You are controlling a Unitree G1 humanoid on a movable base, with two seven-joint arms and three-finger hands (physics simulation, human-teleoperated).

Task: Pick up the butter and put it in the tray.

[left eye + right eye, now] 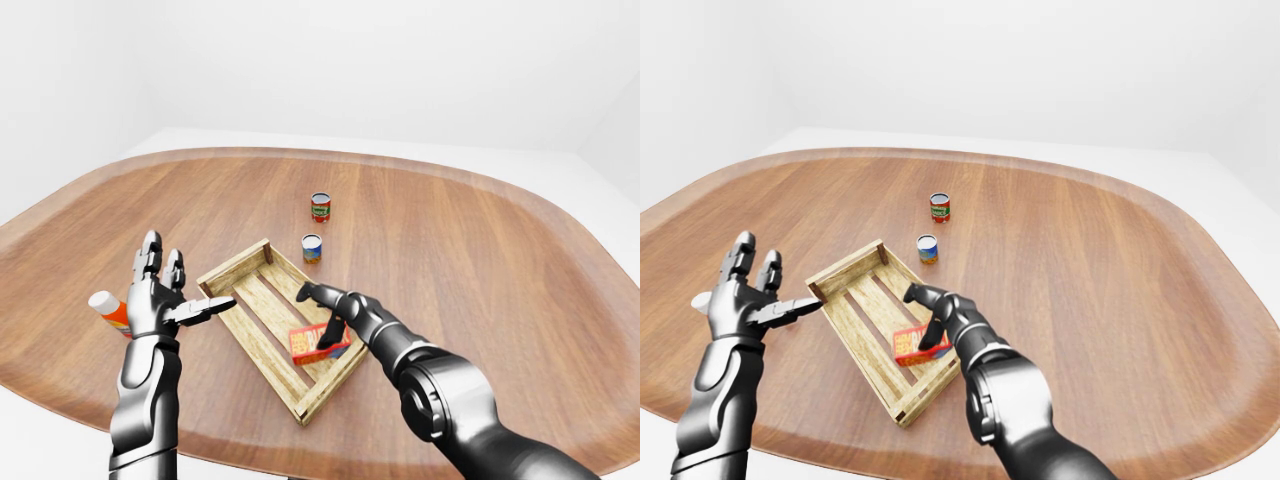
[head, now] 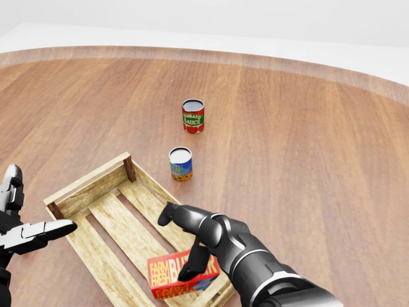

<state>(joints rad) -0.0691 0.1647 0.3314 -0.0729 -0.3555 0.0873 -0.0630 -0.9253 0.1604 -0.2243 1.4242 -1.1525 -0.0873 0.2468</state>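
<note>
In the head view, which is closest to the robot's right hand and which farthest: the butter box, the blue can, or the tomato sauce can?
From the right hand:
1. Butter box, under the fingers, in the wooden tray.
2. Blue can, above the tray.
3. Tomato sauce can, higher up the table.

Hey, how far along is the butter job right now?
Nearly done. The butter lies on the slats inside the tray, at its lower end in the head view. The right hand hangs over the box with fingers spread, one finger against it, not gripping. Left to do: lift that hand clear. The left hand is open and idle.
</note>
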